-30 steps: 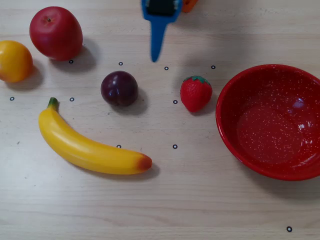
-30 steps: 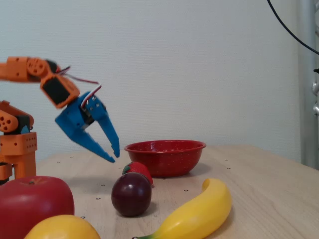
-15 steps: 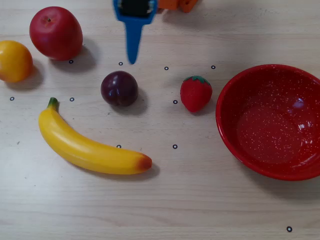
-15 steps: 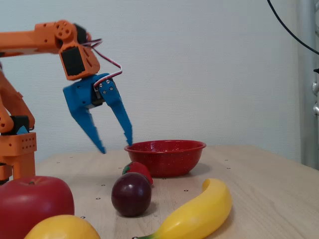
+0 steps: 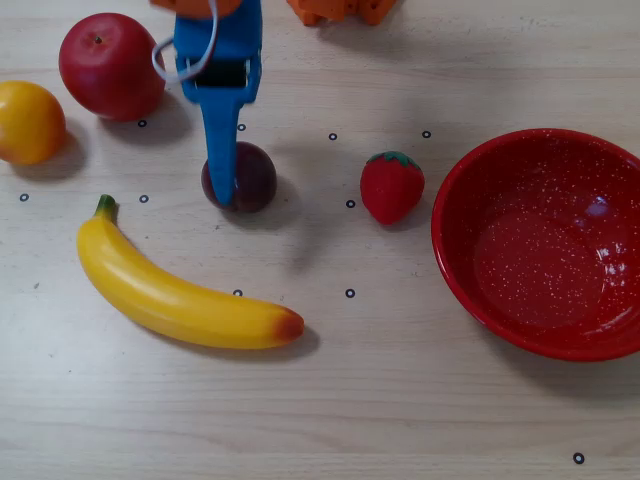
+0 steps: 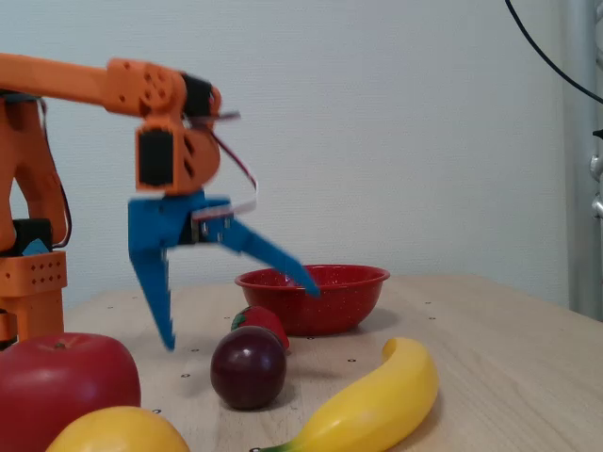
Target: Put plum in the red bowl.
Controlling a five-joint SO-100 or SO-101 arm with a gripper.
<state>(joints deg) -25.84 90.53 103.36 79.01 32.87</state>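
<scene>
the small glossy dark purple-maroon round plum [image 5: 244, 177] sits on the pale wood-grain table [image 5: 400, 400], left of centre in the overhead view, roughly at 10 o'clock from the middle of the frame. the large glossy red speckled bowl [image 5: 545, 242] lies well apart from it, out at 3 o'clock, and is empty. between the two stands a red strawberry with a green top [image 5: 391, 186], just at the plum's 3 o'clock.

the blue two-finger gripper [image 6: 240, 315] on the orange arm hangs above the plum with its fingers spread wide apart, as the fixed view shows plainly; it holds nothing. in that view the tips look clear of the fruit, one finger pointing down to the left of it, the other splayed toward the bowl. from overhead, one blue finger crosses the plum's left part.

other fruit lies around: a long yellow banana [image 5: 180, 295] at the plum's 6 o'clock, a bright red apple [image 5: 110, 65] at its 10 o'clock, and a yellow-orange round fruit [image 5: 28, 122] at the far left edge.

so the task seems barely begun: the approach looks in place, but the grasp, the carry past the strawberry and the release into the bowl are all left.
</scene>
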